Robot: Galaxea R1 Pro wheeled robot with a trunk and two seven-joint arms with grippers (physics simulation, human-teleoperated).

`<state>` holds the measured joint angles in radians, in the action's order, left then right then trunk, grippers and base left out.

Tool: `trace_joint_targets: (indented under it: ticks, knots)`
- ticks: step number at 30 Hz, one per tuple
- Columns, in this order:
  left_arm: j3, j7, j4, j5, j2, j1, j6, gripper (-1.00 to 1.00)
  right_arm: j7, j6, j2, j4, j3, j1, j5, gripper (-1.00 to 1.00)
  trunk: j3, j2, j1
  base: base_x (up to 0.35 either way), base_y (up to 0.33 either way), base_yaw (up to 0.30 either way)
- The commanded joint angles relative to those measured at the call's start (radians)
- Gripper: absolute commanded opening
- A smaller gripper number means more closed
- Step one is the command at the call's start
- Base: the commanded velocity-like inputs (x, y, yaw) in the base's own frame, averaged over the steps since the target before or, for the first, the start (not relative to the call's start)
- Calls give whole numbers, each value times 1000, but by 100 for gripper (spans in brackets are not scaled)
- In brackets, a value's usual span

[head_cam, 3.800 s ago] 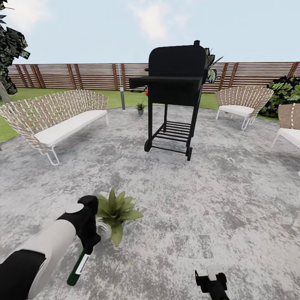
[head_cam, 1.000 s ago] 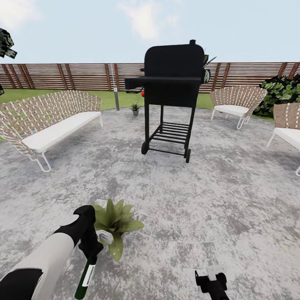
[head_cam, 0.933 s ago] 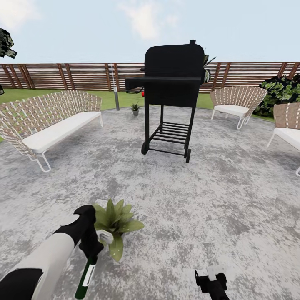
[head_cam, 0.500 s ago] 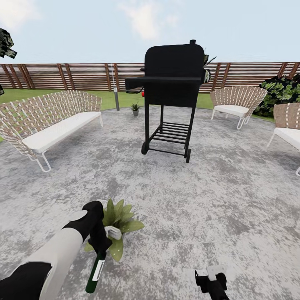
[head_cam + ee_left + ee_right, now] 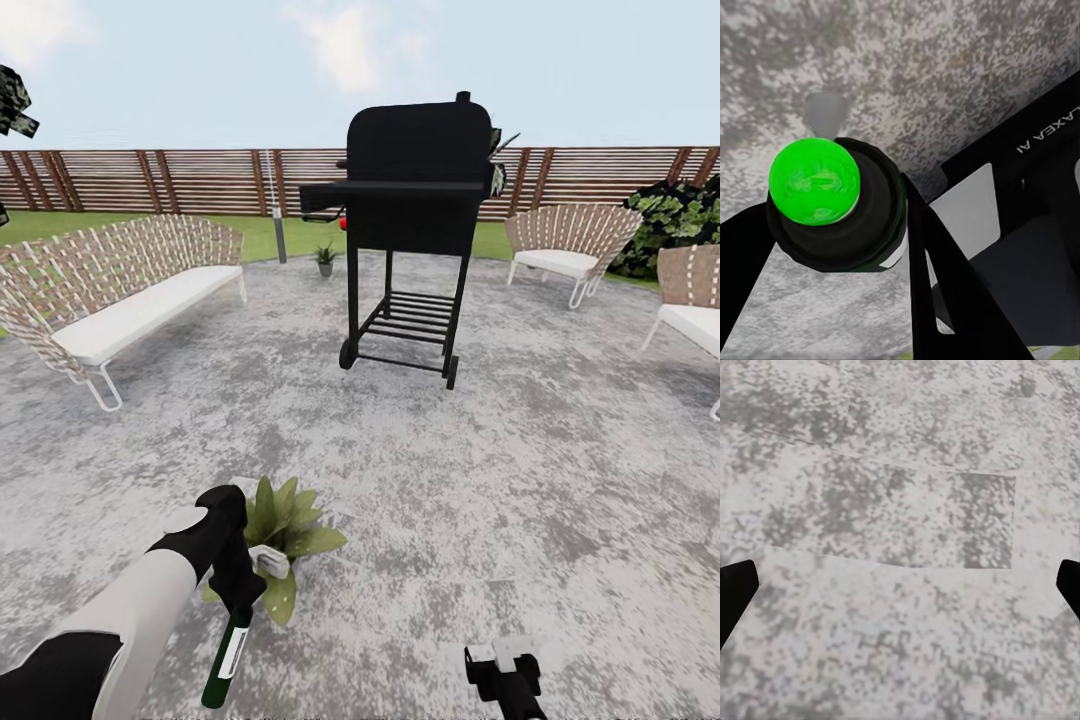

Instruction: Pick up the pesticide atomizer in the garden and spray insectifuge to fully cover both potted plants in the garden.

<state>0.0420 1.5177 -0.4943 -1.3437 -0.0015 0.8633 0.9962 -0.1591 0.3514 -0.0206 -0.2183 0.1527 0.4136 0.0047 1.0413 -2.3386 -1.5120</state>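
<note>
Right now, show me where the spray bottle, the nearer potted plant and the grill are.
pesticide atomizer (image 5: 224,662), head view, on its white label.
near potted plant (image 5: 290,520), head view, on its broad green leaves.
black grill (image 5: 418,180), head view, on the closed lid.

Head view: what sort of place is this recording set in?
Most likely a simulated garden patio: mottled stone paving, a black grill, woven outdoor seats such as the bench, and a slatted wooden fence behind a lawn.
</note>
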Motion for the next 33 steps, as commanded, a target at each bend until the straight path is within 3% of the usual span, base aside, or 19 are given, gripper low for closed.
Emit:
trace_joint_targets:
  ticks: [1, 16, 24, 28, 33]
  knots:
    - [1, 10, -1, -9, 0, 0, 10, -100, -8, 1, 0, 1, 8, 1, 0, 100, 2, 0, 0, 0, 0, 0]
    - [2, 9, -3, -11, -9, 0, 15, -100, -10, 1, -2, -1, 5, 1, 1, 100, 21, 0, 0, -1, -33, 0]
    - [0, 8, -6, -12, -3, 0, 15, -100, -10, 1, -4, -1, 5, 1, 1, 100, 22, 0, 0, -165, -102, 0]
    - [-6, -1, -7, -12, 14, 0, 15, -100, -10, 1, -6, 0, 5, 1, 3, 100, 22, 0, 0, -17, -3, 0]
    - [-12, 0, -9, -11, 61, 0, 15, -100, -10, 1, -7, 1, 5, 1, 4, 100, 22, 0, 0, -2, 0, 0]
